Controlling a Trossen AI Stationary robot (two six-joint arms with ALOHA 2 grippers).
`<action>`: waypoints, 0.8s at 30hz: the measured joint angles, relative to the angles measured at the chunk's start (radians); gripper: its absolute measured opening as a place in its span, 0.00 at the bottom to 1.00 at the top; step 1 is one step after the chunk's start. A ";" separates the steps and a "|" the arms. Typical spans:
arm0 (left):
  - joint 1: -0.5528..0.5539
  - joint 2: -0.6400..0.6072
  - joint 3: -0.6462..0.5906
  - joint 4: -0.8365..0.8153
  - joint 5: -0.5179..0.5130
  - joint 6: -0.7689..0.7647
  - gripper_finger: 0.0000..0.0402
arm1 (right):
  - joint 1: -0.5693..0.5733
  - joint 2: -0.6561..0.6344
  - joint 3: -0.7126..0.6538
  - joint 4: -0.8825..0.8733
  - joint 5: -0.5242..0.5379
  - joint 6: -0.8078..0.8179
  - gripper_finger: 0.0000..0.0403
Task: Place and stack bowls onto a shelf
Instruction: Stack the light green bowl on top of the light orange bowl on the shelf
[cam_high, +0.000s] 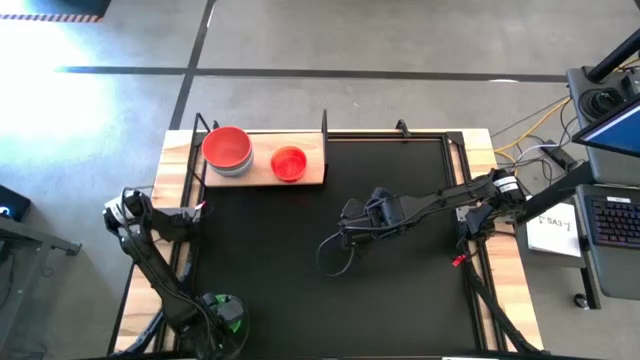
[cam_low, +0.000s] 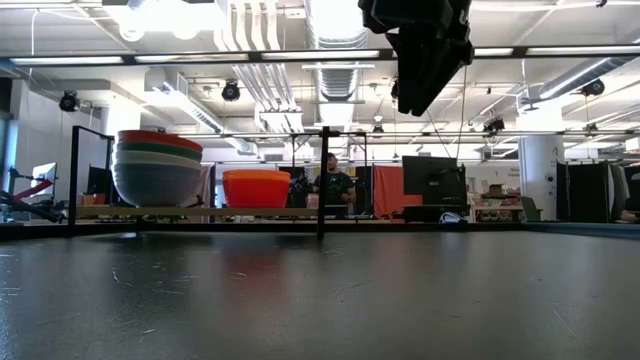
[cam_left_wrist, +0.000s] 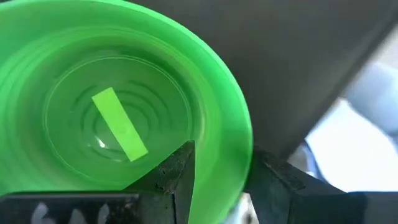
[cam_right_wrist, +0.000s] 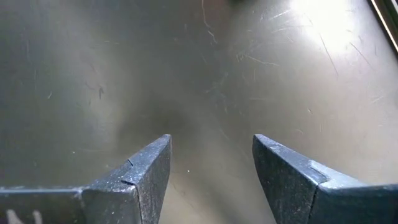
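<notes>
The wooden shelf (cam_high: 262, 160) stands at the mat's far left. On it is a stack of bowls with a red one on top (cam_high: 227, 148) and a smaller stack topped by an orange-red bowl (cam_high: 288, 163); both show in the low view (cam_low: 158, 170) (cam_low: 256, 188). My left gripper (cam_left_wrist: 221, 186) is at the table's near left edge, shut on a green bowl (cam_left_wrist: 118, 106) (cam_high: 228, 310). My right gripper (cam_right_wrist: 211, 168) is open and empty above the mat's middle (cam_high: 350, 225). My left gripper pinches the green bowl's rim (cam_left_wrist: 227, 168) between its two fingers, one finger (cam_left_wrist: 171, 180) inside the bowl and one (cam_left_wrist: 280, 186) outside. The bowl's open side faces the wrist camera. Whether the bowl rests on anything does not show.
The black mat (cam_high: 330, 290) covers most of the table. Thin black uprights (cam_high: 325, 125) stand at the shelf's ends. Cables and a laptop (cam_high: 610, 215) lie off the table's right side. A person (cam_low: 333, 185) stands in the room far behind.
</notes>
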 joint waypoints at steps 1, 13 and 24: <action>0.000 0.005 0.000 -0.018 0.000 0.003 0.28 | 0.000 0.000 0.000 0.002 0.000 0.000 0.53; 0.040 0.001 0.001 -0.067 0.082 0.213 0.03 | 0.000 0.000 0.000 -0.003 0.000 -0.009 0.53; 0.182 -0.098 0.002 -0.246 0.096 0.415 0.00 | 0.000 -0.013 -0.001 -0.053 -0.002 -0.030 0.53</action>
